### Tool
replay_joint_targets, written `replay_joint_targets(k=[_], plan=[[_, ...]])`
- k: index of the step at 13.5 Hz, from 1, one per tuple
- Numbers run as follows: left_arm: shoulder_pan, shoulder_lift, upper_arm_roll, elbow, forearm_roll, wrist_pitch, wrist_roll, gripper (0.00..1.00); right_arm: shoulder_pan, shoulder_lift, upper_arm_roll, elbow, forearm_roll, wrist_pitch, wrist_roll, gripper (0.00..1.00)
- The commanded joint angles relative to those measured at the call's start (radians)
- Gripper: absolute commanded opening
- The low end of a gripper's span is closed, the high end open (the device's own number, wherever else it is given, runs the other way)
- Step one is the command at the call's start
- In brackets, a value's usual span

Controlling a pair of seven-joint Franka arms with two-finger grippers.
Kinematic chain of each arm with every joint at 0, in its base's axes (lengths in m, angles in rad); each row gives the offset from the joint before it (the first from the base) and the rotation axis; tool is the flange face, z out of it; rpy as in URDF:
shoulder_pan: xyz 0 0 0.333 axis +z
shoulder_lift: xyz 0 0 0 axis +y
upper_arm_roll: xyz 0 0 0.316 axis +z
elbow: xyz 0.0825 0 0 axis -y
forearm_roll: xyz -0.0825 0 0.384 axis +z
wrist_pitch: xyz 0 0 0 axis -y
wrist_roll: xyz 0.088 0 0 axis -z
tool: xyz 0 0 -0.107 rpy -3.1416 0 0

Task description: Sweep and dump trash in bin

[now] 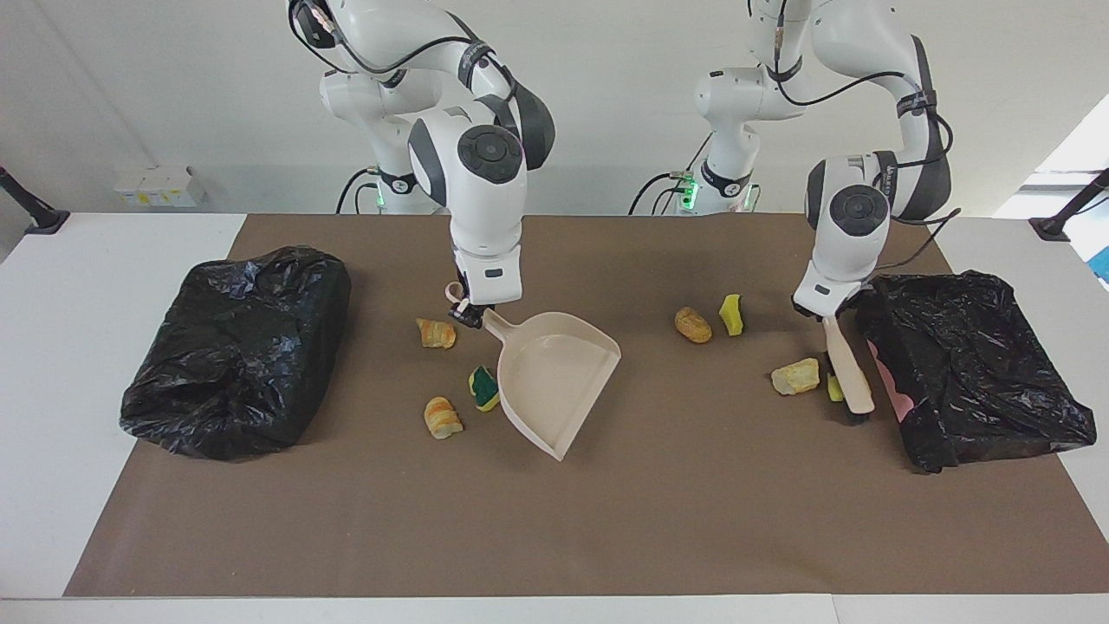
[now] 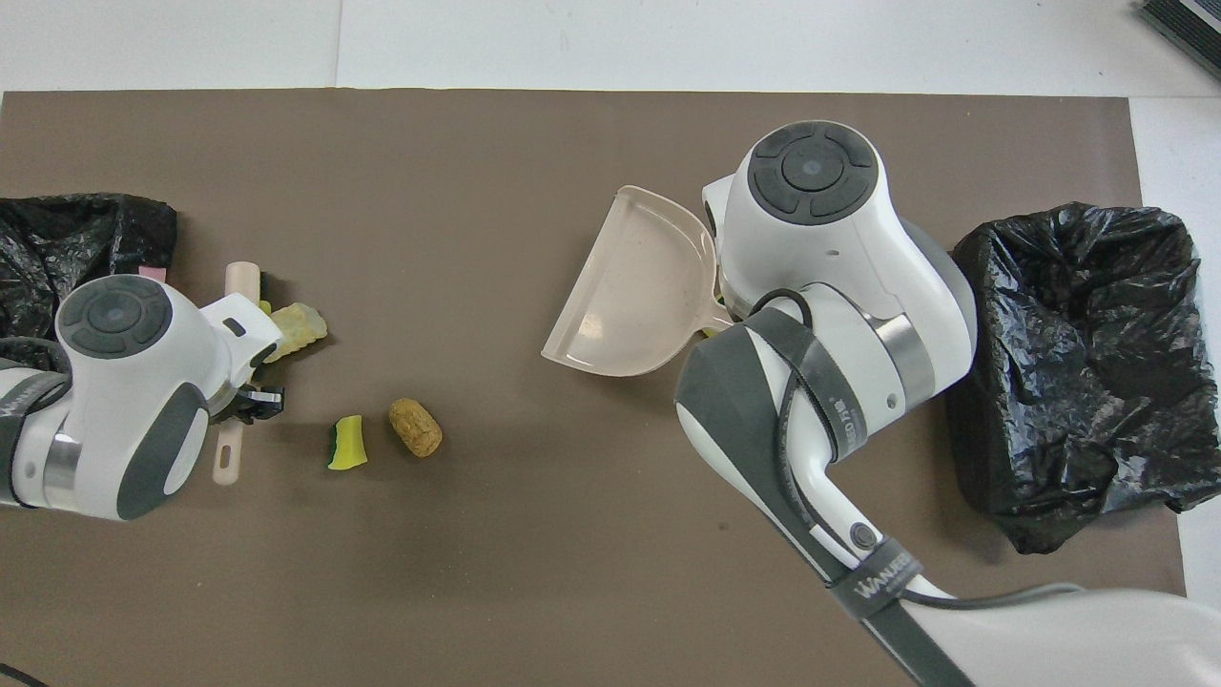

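Facing camera high across table; overhead steeply down; both share brown mat [image 1: 693,520].

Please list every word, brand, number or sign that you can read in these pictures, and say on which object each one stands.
"WANUEDA", roughly, on the black strap around the right arm; the last letters are doubtful.
White print on the strap higher on that arm: too blurred to read.
Print on the left arm's band: too small to read.
The dustpan, brush and bags show no text.
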Motion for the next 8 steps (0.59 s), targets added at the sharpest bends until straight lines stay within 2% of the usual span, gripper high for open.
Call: replay_joint_targets(k=[1, 3, 5, 8], plan=[[-0.088, -0.014, 0.008, 0.005, -0.106, -0.001, -0.003, 0.00, -0.017, -0.061, 0.012, -0.103, 0.011, 0.043, -0.160, 0.00], [-0.136, -0.017, 0.008, 0.038, -0.159, -0.041, -0.003, 0.00, -0.017, -0.120, 0.012, -0.233, 0.011, 0.165, -0.235, 0.00], [-0.141, -0.043, 0.007, 0.088, -0.223, -0.131, 0.002, 0.00, -0.017, -0.150, 0.010, -0.313, 0.011, 0.228, -0.278, 0.00], [-0.142, -0.128, 0.004, 0.098, -0.281, -0.211, 0.006, 0.00, -0.019, -0.151, 0.010, -0.321, 0.009, 0.246, -0.316, 0.00]])
